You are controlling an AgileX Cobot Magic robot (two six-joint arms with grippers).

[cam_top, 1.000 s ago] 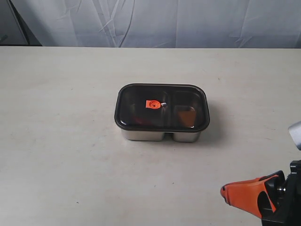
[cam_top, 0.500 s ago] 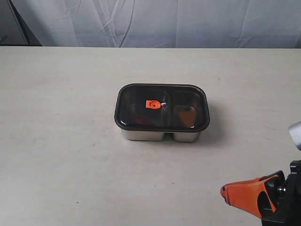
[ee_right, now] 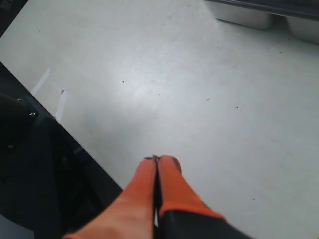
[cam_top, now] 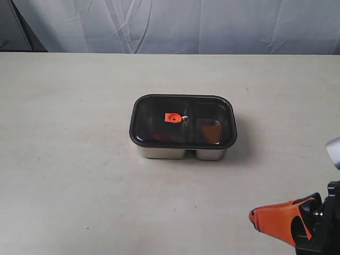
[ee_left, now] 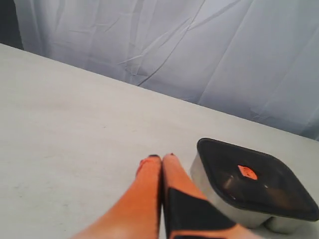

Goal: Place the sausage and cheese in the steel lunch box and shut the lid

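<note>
The steel lunch box (cam_top: 180, 153) stands mid-table with the dark lid (cam_top: 183, 122) seated flat on it, orange valve (cam_top: 172, 118) up. Through the lid I make out the cheese (cam_top: 211, 130) as an orange shape in the right compartment and the sausage (cam_top: 159, 134) as a faint reddish shape in the left one. My right gripper (cam_top: 252, 217) hovers at the front right, shut and empty, as the right wrist view (ee_right: 157, 159) confirms. My left gripper (ee_left: 162, 157) is shut and empty, well away from the box (ee_left: 219, 199) and lid (ee_left: 254, 177); the exterior view does not show it.
White curtain (cam_top: 170, 24) hangs behind the table's far edge. In the right wrist view the table's edge (ee_right: 75, 134) runs close to the gripper, with dark floor and equipment (ee_right: 30, 169) beyond it.
</note>
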